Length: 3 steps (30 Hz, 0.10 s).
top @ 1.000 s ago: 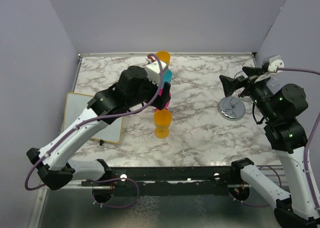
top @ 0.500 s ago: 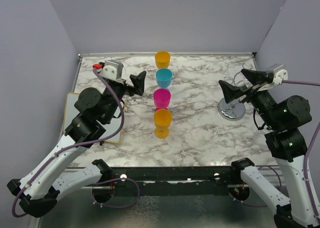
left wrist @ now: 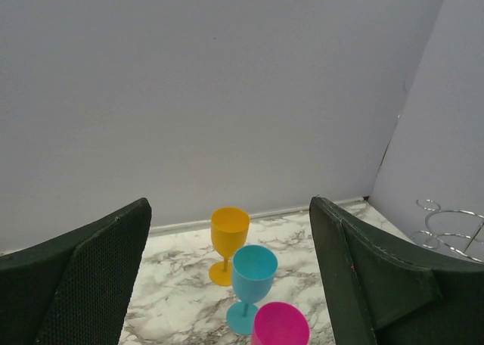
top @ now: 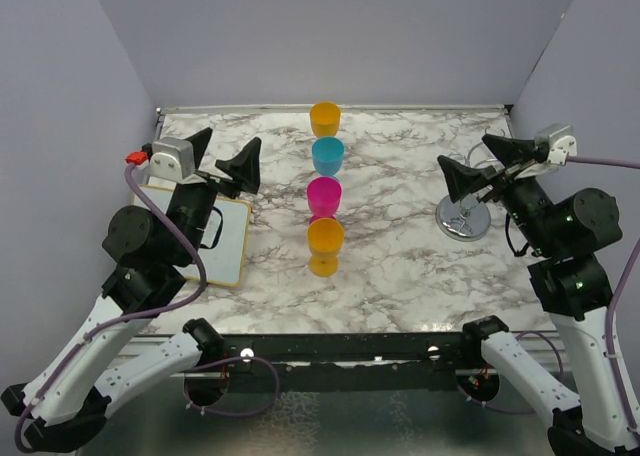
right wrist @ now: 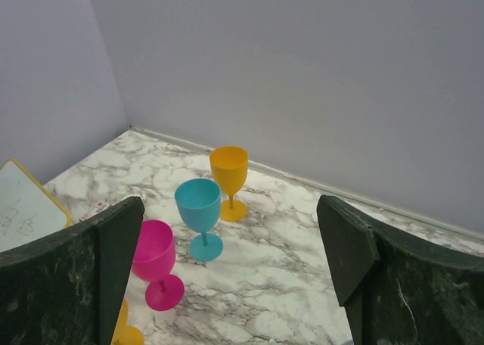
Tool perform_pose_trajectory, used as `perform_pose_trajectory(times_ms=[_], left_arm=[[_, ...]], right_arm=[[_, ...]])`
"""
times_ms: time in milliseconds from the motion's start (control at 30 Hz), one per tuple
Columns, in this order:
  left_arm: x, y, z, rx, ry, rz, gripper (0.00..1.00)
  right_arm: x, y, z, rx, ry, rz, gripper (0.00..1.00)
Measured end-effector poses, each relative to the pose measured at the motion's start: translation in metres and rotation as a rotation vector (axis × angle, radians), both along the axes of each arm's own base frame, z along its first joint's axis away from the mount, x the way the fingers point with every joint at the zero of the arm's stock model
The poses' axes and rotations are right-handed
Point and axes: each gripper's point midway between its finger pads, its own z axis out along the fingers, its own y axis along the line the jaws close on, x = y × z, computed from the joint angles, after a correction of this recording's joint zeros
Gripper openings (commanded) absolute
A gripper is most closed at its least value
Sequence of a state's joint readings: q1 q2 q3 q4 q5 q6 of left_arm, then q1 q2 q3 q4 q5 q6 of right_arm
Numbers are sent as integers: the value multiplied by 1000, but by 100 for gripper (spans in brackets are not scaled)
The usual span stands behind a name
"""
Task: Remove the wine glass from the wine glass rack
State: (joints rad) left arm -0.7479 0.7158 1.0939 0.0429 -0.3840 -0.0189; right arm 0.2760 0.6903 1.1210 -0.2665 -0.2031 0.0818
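The silver rack (top: 463, 217) is standing on the right of the surface (top: 400, 266), with no glass hanging on it. The far orange glass (top: 324, 118), blue glass (top: 327, 156), pink glass (top: 323, 194) and near orange glass (top: 325, 242) are standing in a row in the middle. The left jaws, near the white board (top: 228, 248), and the right jaws, just above the rack, are gaping wide, holding nothing. Dropping down, the right jaws could be tipping the rack. A careless swing could be toppling the glasses.

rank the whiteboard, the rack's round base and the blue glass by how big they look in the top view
1. whiteboard, largest even though it is partly covered
2. rack base, a shiny disc wider than the glass
3. blue glass, smallest
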Motion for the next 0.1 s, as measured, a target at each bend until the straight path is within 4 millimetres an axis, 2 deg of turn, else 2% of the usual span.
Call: perform_pose_trajectory(times_ms=[100], left_arm=[[1,-1,-4,8,10,2,88]], right_arm=[[3,0,0,2,7,-3,100]])
